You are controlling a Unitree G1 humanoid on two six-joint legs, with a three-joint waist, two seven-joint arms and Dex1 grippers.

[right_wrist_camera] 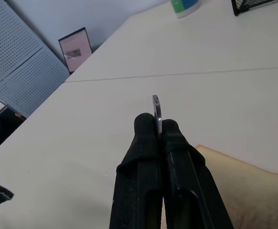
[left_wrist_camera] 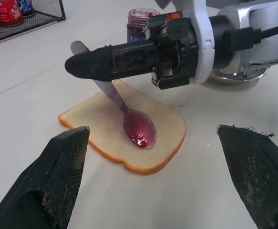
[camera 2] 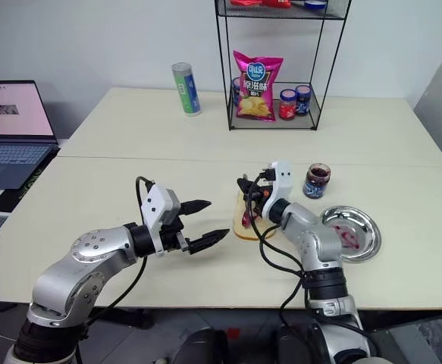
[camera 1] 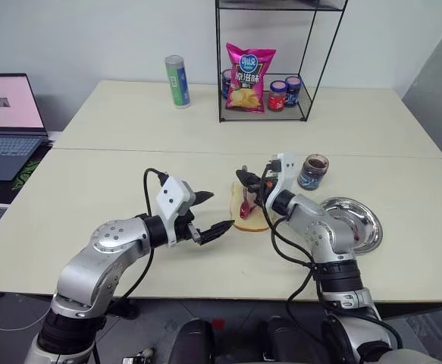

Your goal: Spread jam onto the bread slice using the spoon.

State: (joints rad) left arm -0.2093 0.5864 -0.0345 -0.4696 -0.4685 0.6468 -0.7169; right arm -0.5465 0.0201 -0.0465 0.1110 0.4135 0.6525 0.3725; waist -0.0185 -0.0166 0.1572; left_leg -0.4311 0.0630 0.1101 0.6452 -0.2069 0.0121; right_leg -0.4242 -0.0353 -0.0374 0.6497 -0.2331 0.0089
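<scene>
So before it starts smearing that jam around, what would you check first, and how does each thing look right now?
1. Right gripper shut on the spoon: ok.
2. Spoon bowl resting on the bread slice: ok.
3. Jam in the bowl: ok.
4. Bread slice flat on the table: ok.
5. Left gripper open, beside the slice, not steadying it: not ok if the bread slides.
6. Jar clear of the stroke: ok.

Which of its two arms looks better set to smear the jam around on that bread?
The right. Its pincer is shut on the spoon, whose red bowl already rests on the bread slice. The left pincer hangs open and empty beside the slice.
</scene>
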